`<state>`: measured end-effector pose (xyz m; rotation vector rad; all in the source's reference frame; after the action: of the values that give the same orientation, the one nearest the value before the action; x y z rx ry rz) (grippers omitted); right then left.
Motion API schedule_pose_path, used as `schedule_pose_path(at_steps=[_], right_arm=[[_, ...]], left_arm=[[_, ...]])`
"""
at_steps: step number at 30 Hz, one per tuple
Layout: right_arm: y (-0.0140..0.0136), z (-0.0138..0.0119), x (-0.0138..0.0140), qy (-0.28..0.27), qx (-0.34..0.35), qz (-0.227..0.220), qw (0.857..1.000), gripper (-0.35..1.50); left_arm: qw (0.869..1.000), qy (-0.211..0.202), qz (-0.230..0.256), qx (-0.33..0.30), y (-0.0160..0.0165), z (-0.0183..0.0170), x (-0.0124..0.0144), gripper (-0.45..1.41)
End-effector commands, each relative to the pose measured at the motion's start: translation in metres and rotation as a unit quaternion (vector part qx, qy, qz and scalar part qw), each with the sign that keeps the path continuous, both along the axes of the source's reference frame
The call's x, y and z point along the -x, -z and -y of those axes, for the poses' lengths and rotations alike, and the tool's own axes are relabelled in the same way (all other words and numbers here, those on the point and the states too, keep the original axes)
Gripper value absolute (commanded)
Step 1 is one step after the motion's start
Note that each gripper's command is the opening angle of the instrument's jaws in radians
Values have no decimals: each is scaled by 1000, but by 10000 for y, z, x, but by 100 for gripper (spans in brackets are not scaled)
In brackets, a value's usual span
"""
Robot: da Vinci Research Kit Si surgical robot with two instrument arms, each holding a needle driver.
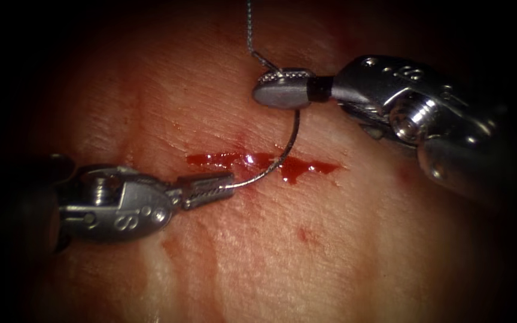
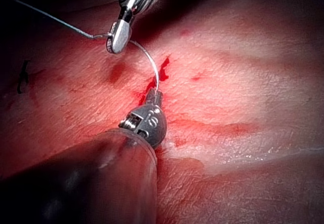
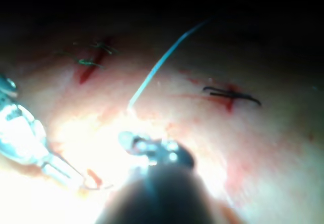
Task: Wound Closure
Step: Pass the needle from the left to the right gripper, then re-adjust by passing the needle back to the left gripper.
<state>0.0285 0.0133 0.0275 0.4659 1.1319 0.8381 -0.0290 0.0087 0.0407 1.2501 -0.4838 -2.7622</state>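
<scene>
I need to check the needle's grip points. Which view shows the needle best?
The endoscope view: the needle arcs whole above the tissue, the left gripper shut on one end, the right gripper on the thread end. The left wrist view shows the arc too; the right wrist view is washed out there.

Needle [image 1: 282, 154] arcs free above the tissue [image 1: 360, 251] at frame centre, crossing over the cut [image 1: 264, 162], which holds red fluid [image 1: 294, 170]. Left tool [image 1: 210, 189], entering from lower left, is clamped on one end of the curve. Right tool [image 1: 282, 90], from upper right, is clamped on the other end, where the thread [image 1: 249, 30] attaches and runs up to the top edge.
</scene>
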Motion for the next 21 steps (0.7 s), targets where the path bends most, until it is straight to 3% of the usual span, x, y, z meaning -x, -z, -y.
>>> schedule_pose_path(at_steps=[1, 4, 7, 12, 21], right_arm=[[1, -9, -4, 1, 15, 0, 1000, -35], [1, -5, -4, 17, 39, -3, 999, -35], [2, -3, -4, 41, 69, -9, 997, -35], [6, 2, 0, 82, 139, -28, 986, -35], [19, 9, 4, 144, 251, -70, 955, -35]], left_arm=[[999, 19, 13, -25, -5, -9, 5, 12], [989, 62, 51, -126, -2, -15, 4, 71], [975, 71, 70, -197, 5, -19, 3, 99], [934, 87, 126, -322, 24, -30, -1, 93], [871, 98, 166, -453, 44, -61, 1, 69]])
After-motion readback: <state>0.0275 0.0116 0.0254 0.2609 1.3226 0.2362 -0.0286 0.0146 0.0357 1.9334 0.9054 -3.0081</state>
